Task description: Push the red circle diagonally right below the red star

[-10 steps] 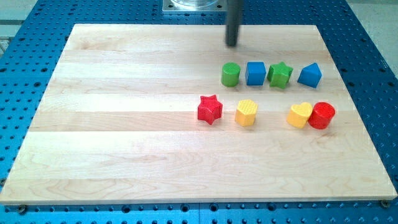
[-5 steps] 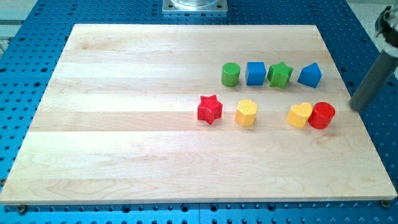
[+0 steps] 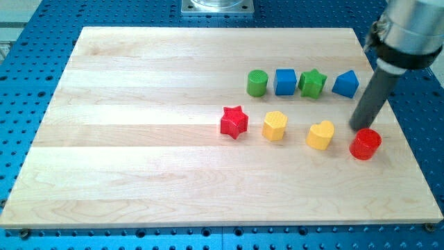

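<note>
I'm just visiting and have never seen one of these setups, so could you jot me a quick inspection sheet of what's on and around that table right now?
Surface: pale wooden board, lying flat on a blue perforated base.
Job's things: red circle near the view's right edge; red star near the middle, well to the circle's left.
Clutter: top row of green cylinder, blue cube, green star and blue block; lower row has yellow hexagon and yellow heart.
Grippers: one, at the right; my tip sits just above the red circle, at its upper left.
Cables: nothing seen.
Surroundings: metal mount at the view's top.
</note>
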`<action>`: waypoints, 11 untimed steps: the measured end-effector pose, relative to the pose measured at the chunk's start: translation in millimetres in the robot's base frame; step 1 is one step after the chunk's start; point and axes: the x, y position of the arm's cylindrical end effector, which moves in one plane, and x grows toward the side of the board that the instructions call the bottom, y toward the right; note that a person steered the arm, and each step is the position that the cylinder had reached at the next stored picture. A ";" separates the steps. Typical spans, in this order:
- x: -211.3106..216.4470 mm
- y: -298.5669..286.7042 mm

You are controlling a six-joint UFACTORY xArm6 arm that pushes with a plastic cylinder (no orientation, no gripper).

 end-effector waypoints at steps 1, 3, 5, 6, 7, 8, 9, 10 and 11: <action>4.4 25.0; 42.7 37.8; 79.1 -67.7; 79.1 -131.4; 77.2 -211.6; 84.7 -223.8; 90.6 -240.0; 90.6 -244.5; 90.6 -244.5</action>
